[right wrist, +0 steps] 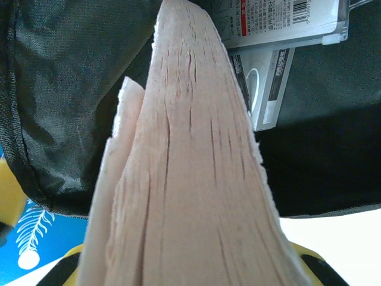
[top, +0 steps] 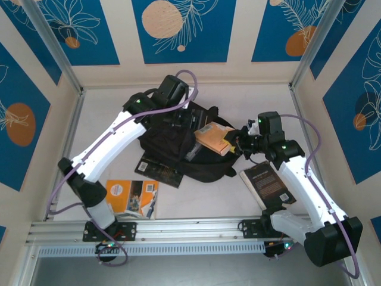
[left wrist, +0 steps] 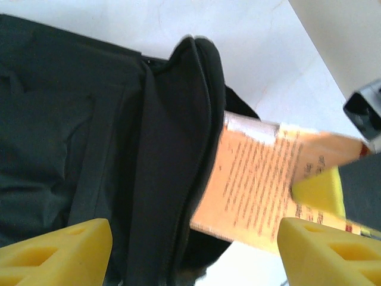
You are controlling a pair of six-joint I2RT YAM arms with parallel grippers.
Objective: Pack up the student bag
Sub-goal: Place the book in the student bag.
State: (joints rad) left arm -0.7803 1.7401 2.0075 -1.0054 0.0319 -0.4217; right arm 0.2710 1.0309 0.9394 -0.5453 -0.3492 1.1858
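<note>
the student bag [top: 172, 149] is a large black backpack of soft fabric, lying slumped and flat on the white table [top: 196, 202], near the middle and toward the far side. its mouth is open to the right, with the dark rim folded in loose layers. an orange book [top: 214, 138] sticks partway out of that mouth.

One end of the orange book [top: 214, 138] is lost behind the black backpack's [top: 172, 146] fabric. From the left wrist, its cover print is smeared past reading. Close up, its page block covers most of the yellow fingers [right wrist: 9, 202] of the right pincer [top: 237, 140]. The white packet's [right wrist: 286, 24] label runs off the top edge. A dark book [top: 159, 170] lies half under the backpack.
</note>
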